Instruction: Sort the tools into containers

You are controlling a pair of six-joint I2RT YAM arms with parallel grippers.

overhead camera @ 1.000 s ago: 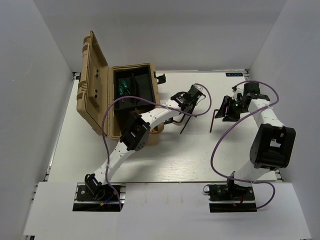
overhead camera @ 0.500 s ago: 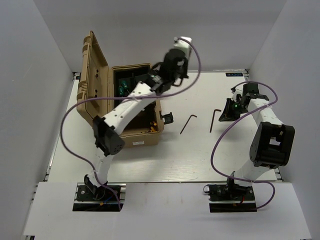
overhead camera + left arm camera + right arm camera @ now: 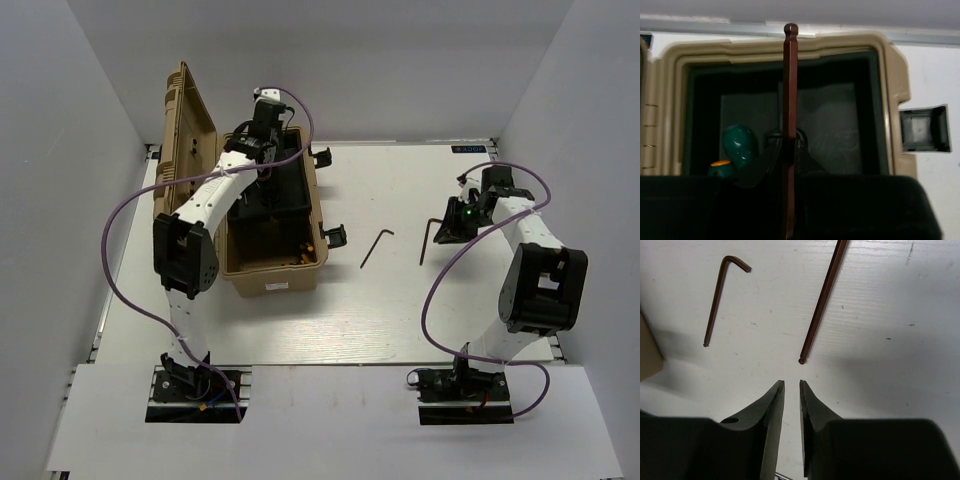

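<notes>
Top view: a tan case stands open at centre left on the white table, its lid raised toward the left edge. The left arm reaches up over the case, and the left gripper hangs above the upper, dark compartment. Two L-shaped hex keys lie flat on the table right of the case: the centre key and the right key, apart from each other. The right gripper sits just right of the right key, low over the table; its grip cannot be read from here.

Left wrist view: the left gripper pinches a thin reddish-brown held key, which stands upright up the middle of the frame (a third hex key, by its look). Below it lies the case's black interior, ringed by the tan rim. A green screwdriver handle lies inside at lower left. A latch juts out at the right.

Right wrist view: the right gripper has its fingers nearly pressed together, with a slim gap showing bare table and nothing held. The right key ends just above the tips, not touching them. The centre key lies at upper left
</notes>
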